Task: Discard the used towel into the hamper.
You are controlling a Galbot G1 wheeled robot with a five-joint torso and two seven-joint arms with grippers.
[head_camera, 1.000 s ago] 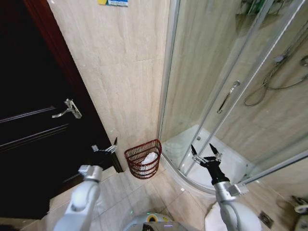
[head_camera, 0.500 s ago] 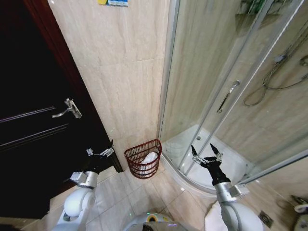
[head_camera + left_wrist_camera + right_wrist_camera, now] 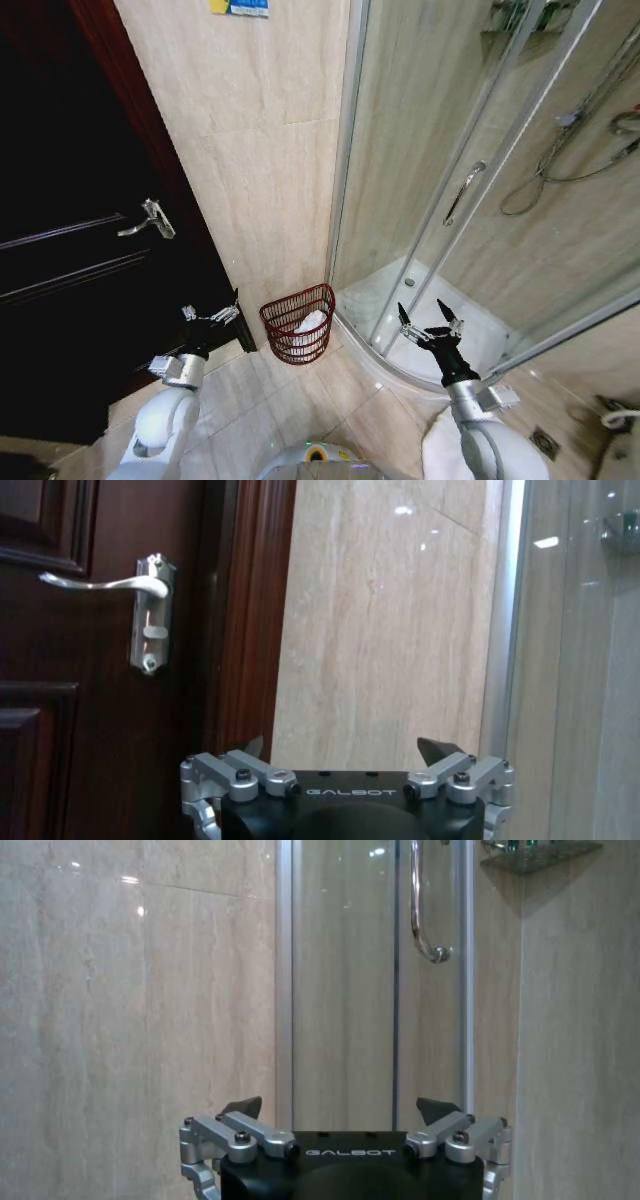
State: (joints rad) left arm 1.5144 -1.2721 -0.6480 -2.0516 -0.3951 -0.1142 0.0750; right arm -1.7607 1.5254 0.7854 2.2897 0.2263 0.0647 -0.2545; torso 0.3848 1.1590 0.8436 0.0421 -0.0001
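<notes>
- Standing on the beige floor tiles (image 3: 250, 420) at the foot of the beige marble-look wall (image 3: 270, 150), the small round reddish-brown open-weave wire hamper (image 3: 298, 325) is seen between the dark wooden door (image 3: 70, 260) and the curved glass shower enclosure (image 3: 470, 180).
- A white crumpled towel (image 3: 311, 323) is seen lying inside the hamper, against its far side.
- The left gripper (image 3: 211, 316) is held low in front of the door, beside the hamper on its left and apart from it; its fingers (image 3: 253, 746) are spread, with nothing between them.
- The right gripper (image 3: 430, 322) is held in front of the white shower tray (image 3: 400, 300), well apart from the hamper on its right; its fingers (image 3: 243, 1106) are likewise spread and empty.
- Nothing is seen standing between either gripper and the hamper; the chrome frame post of the shower rises just beside the hamper's right rim.
- One hamper, one towel, one silver lever door handle (image 3: 148, 218) and one chrome shower door handle (image 3: 457, 193) are counted; a shower hose (image 3: 560, 170) is seen hanging behind the glass.
</notes>
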